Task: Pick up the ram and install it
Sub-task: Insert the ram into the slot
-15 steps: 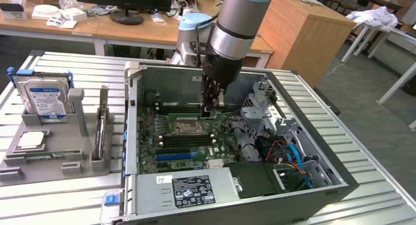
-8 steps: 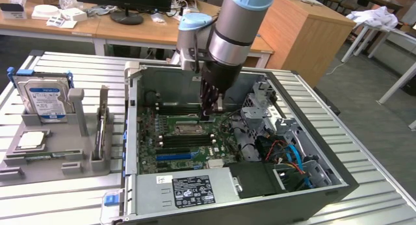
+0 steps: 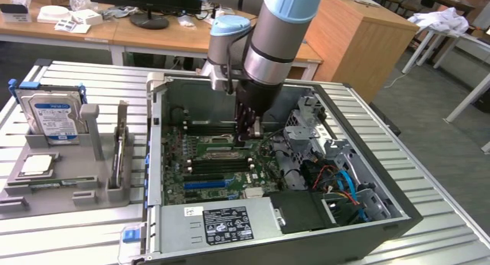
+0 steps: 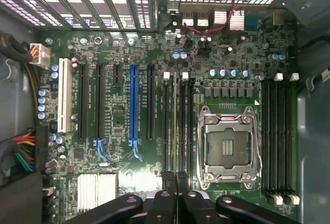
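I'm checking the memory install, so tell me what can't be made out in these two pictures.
1. Wrist view: the shut end effector covers one end of the memory slots, so whether anything is seated there is unclear.
2. Exterior view: the arm hides part of the motherboard.
3. Exterior view: the hard drive label print is too small to read.

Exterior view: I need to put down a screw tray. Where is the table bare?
Bare table slats: between the grey parts holder and the near table edge, beyond the hard drive towards the far edge, and a strip on the exterior view's right of the computer case. Crowded: the holder, and inside the case, where the gripper hangs over the motherboard.
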Tool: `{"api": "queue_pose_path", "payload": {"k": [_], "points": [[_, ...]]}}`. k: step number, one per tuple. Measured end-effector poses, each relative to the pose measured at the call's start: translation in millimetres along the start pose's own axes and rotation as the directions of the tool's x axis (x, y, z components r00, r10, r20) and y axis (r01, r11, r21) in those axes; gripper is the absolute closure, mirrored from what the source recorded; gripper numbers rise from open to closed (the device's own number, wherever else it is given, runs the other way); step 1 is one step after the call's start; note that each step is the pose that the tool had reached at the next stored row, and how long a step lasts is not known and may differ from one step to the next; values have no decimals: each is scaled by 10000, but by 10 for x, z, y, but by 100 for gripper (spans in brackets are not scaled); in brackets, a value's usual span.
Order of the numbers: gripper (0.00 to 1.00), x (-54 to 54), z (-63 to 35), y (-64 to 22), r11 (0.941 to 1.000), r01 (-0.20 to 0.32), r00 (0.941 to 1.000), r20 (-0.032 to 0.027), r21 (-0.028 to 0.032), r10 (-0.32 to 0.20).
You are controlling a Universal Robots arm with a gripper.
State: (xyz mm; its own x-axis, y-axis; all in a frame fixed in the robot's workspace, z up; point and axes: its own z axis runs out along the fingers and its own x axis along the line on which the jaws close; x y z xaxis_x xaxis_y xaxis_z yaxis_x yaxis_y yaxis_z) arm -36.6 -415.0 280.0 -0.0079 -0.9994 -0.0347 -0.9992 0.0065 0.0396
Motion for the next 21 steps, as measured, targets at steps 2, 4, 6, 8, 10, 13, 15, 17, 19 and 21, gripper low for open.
{"api": "queue_pose_path", "payload": {"k": [2, 4, 6, 8, 10, 13, 15, 17, 19, 21], "points": [[89, 1, 23, -1, 10000, 0, 10000, 0, 3, 0], [89, 1, 23, -1, 10000, 0, 10000, -2, 2, 0], [89, 1, 23, -1, 10000, -1, 10000, -1, 2, 1], [89, 5, 24, 0, 10000, -2, 10000, 2, 4, 2], [89, 17, 23, -1, 10000, 0, 10000, 0, 3, 0], [89, 38, 22, -1, 10000, 0, 10000, 0, 3, 0], [89, 51, 22, -1, 10000, -1, 10000, 0, 3, 1], [89, 58, 22, -1, 10000, -2, 10000, 1, 3, 2], [89, 58, 22, -1, 10000, -1, 10000, 0, 3, 1], [89, 58, 24, -1, 10000, -1, 10000, -1, 3, 1]]}}
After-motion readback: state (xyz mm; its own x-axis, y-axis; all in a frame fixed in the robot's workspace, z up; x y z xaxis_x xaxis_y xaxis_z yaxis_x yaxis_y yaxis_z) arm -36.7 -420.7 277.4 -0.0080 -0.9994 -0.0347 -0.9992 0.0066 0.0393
